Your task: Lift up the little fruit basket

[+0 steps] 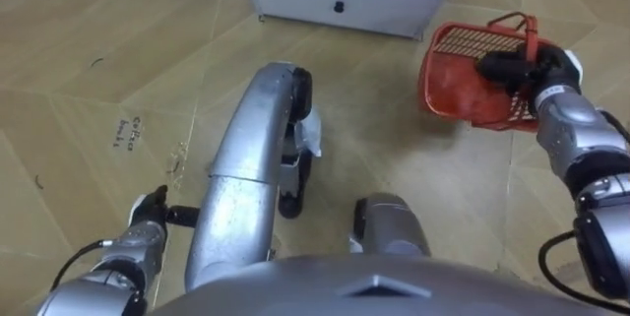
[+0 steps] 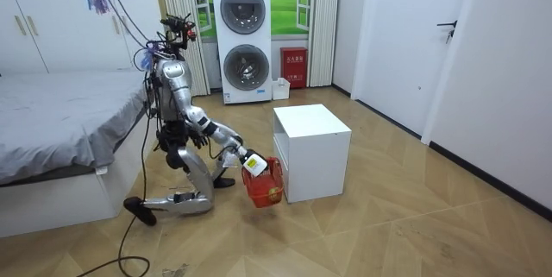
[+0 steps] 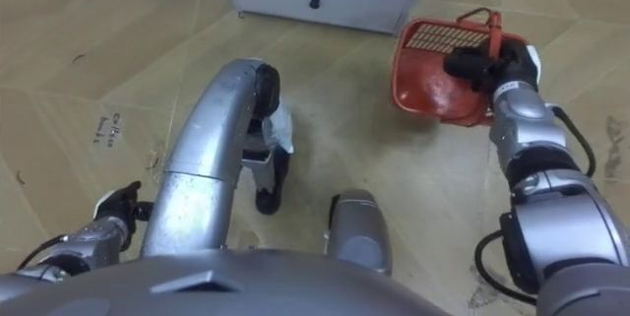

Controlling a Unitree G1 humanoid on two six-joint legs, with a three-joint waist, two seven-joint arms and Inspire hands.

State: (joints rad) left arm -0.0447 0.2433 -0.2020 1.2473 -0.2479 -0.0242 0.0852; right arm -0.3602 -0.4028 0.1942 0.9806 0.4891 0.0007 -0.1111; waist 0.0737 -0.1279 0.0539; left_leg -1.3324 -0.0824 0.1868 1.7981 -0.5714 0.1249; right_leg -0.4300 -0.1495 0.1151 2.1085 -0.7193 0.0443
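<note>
Closest to the camera, low at the robot's left side, the left hand [image 1: 148,213] hangs near the wooden floor [image 1: 89,40] with nothing in it, probably kept out for balance; it is open; the room view shows why balance matters, since the robot kneels on the floor between the bed [image 2: 60,122] and the white cabinet [image 2: 310,130], leaning forward with the right arm stretched low; the right hand [image 1: 512,68] is curled round the fruit basket [image 1: 463,90] at its near rim, where the handle [image 1: 520,29] meets it, likely because that is the part that could be reached from a kneeling stance; held at one edge, the basket tips, its mouth turned up toward the head camera and its far side sagging; it sits low, just beside the cabinet's front corner, and I cannot tell whether its bottom is clear of the floor; the basket is red plastic, with open lattice walls and a thin hoop handle standing above the rim; no fruit is visible inside, so it looks light, and a one-handed lift seems reasonable.
</note>
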